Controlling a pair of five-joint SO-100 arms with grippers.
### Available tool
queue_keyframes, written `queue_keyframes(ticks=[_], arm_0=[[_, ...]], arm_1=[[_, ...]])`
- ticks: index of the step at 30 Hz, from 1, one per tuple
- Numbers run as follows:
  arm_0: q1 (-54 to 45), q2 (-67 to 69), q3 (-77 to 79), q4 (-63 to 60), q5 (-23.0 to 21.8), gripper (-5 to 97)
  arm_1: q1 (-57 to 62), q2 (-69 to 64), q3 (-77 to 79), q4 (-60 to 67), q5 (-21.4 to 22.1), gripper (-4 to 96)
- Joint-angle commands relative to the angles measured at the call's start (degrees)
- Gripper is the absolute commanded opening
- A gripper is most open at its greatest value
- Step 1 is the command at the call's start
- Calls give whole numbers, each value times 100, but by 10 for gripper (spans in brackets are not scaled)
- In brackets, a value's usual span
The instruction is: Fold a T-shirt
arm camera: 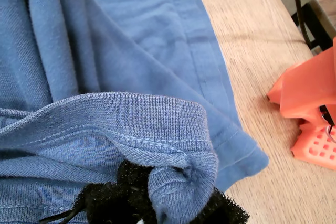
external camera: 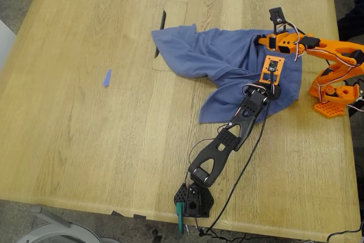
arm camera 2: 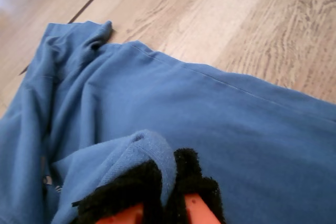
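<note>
Table: big light wood top, takes up nearly the whole exterior view, with a rectangular inset panel near the middle.

T-shirt: slate-blue, lying crumpled and bunched on the table toward the exterior view's right, one flap trailing down toward the black arm. Ribbed collar band shows up close in the first wrist view.

Black arm: reaches from its base at the table's near edge up to the shirt. Pretty sure this one's the first arm, since its wrist view looks across at the orange base.

Orange arm: sits at the exterior view's right edge, stretched out over the shirt.

My first gripper: pinched closed on a bunched bit of the ribbed collar band, fabric squeezed between the black foam pads.

My second gripper: closed on a fold of shirt fabric, cloth wedged between its padded fingers.

Blue scrap: tiny, alone on the wood at the exterior view's left, well apart from the shirt.
</note>
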Motion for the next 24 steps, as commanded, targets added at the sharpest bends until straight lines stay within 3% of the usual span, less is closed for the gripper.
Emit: queue_keyframes(ticks=[1, 17, 24], arm_0=[[431, 211, -457, -123, -44, 0], [923, -387, 0, -896, 9, 20], [888, -554, 0, -844, 193, 310]], arm_1=[[79, 229, 79, -237, -18, -2], [0, -176, 334, -896, -44, -2], [26, -9, 501, -835, -35, -2]])
